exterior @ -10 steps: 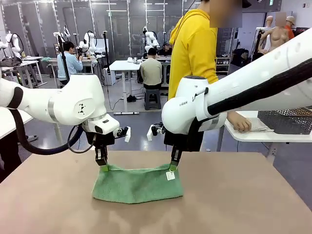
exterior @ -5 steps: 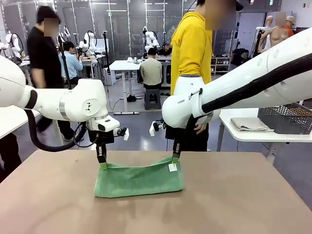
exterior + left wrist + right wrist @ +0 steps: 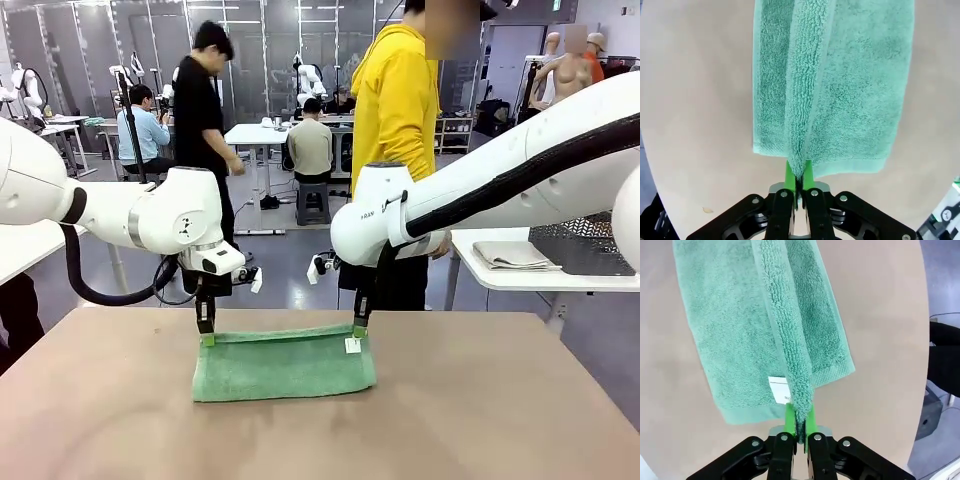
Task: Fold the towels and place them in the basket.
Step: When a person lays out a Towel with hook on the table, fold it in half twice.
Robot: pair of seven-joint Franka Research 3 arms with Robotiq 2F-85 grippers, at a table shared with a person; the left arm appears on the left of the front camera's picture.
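Observation:
A mint green towel (image 3: 283, 364) lies folded over on the brown table (image 3: 480, 420), its far edge lifted slightly. My left gripper (image 3: 207, 339) is shut on the towel's far left corner; in the left wrist view the green pads (image 3: 806, 174) pinch the terry edge (image 3: 805, 110). My right gripper (image 3: 358, 331) is shut on the far right corner beside the white tag (image 3: 352, 345), which also shows in the right wrist view (image 3: 780, 388) next to the pinched edge (image 3: 790, 365). The dark basket (image 3: 590, 243) sits on a white side table at right, with a pale folded towel (image 3: 514, 255) beside it.
A person in a yellow hoodie (image 3: 400, 110) stands beyond the far edge of the table near the side table (image 3: 520, 275). Bare tabletop surrounds the green towel on all sides.
Both grippers have carried the towel's held edge away from me and lower, so the upper layer now lies nearly flat. The person's hand left the side table.

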